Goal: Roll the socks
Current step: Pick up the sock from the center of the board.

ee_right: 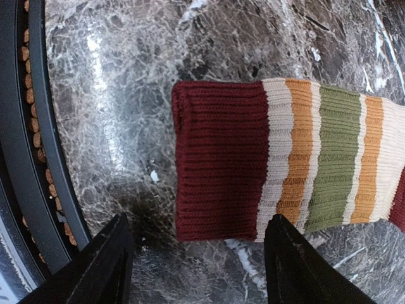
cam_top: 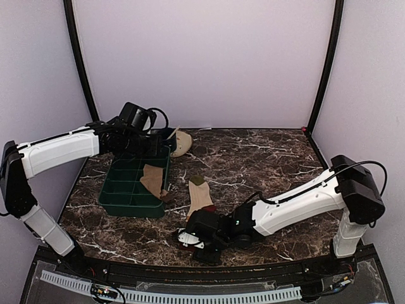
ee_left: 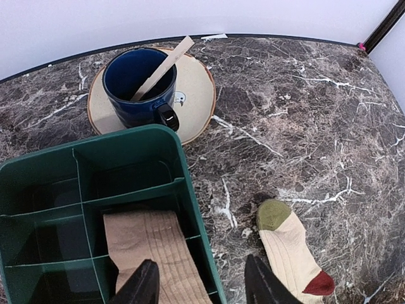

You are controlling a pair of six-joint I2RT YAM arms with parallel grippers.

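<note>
Logging largest first: marbled desk (cam_top: pixel 272 158), filling the middle of the top view. Next, green divided tray (cam_top: pixel 126 206) at centre left, with the tray sock (cam_top: pixel 152 180) lying flat across its dividers; judged not rollable until lifted out. Then the desk sock (cam_top: pixel 201 195), flat at centre of the frame, olive toe toward the top, dark red cuff toward the bottom. Right tool (ee_right: pixel 197 228) released, jaws wide with that cuff end between them in the wrist view; contact with cloth not determinable; judged lined up to pinch the cuff and start the roll. Left tool (ee_left: pixel 199 273) also released, grasping nothing, poised over the tray sock at the bottom of its view. Saucer (ee_left: pixel 196 95), blue cup (ee_left: pixel 136 82) and wooden stick (ee_left: pixel 161 66) at upper left, well apart from both socks; no obstruction expected there. Tray dividers and rim judged likeliest to snag.
</note>
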